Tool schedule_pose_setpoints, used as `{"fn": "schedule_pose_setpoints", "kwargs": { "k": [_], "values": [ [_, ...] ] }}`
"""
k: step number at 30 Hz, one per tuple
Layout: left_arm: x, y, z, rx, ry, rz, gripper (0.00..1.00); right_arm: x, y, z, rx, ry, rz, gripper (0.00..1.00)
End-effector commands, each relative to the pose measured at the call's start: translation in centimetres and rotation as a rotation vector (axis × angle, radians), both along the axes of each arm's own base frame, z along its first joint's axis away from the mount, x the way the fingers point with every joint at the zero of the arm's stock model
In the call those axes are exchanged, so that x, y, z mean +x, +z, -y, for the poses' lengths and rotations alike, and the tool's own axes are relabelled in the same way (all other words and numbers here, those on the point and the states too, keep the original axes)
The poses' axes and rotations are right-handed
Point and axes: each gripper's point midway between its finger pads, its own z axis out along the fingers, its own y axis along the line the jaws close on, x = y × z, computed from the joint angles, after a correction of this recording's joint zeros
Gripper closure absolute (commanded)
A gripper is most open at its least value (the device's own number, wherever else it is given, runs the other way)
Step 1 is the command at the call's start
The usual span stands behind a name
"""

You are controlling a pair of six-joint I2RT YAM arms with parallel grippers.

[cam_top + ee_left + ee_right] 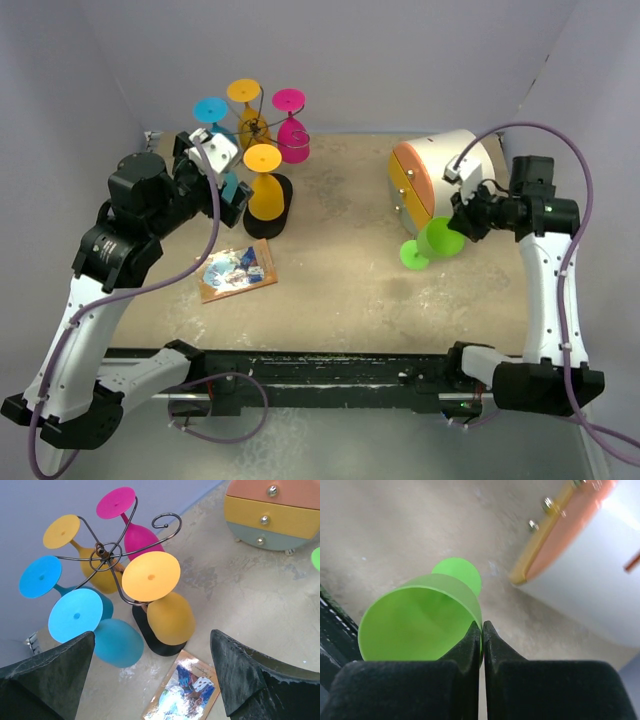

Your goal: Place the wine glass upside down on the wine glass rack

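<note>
The green wine glass (432, 242) is held above the table at the right, tilted with its foot toward the left. My right gripper (462, 226) is shut on its rim; in the right wrist view the fingers pinch the bowl's wall (425, 620). The wine glass rack (256, 130), dark wire with curled arms and a black oval base (278, 205), stands at the back left with several coloured glasses hanging upside down. It takes up the upper left and middle of the left wrist view (107, 555). My left gripper (232, 180) is open and empty, right beside the rack.
A rounded drawer chest (430, 180) with orange and yellow fronts lies just behind the green glass. A picture card (238, 270) lies flat on the table in front of the rack. Grey walls close the back and sides.
</note>
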Motion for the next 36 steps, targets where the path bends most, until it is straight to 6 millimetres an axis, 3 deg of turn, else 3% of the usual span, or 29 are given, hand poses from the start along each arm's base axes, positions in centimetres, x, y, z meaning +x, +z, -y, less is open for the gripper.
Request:
{"fn": "schedule_pose_setpoints", "kwargs": {
  "k": [1,7,12,18,27,36],
  "values": [
    [-0.5,3.8,1.0,-0.097,-0.051,0.068,0.01,0.6,5.6,-5.4,0.164,0.176,0.164,1.00],
    [-0.3,7.2,3.2,-0.159,-0.151,0.092,0.00,2.4,13.7,-8.8,0.373,0.259,0.402,1.00],
    [-0.5,6.2,6.1,-0.253,-0.272,-0.005,0.03,2.5,19.9,-9.9,0.530,0.281,0.673,1.00],
    [1.2,6.7,8.7,-0.370,-0.323,-0.087,0.06,2.7,22.2,-11.2,0.669,0.300,0.689,1.00],
    [3.7,5.1,12.9,-0.545,-0.334,-0.298,0.11,1.9,21.8,-11.3,0.745,0.270,0.685,1.00],
    [4.2,3.5,15.8,-0.608,-0.348,-0.451,0.29,2.0,21.3,-11.4,0.753,0.270,0.674,1.00]
  ]
}}
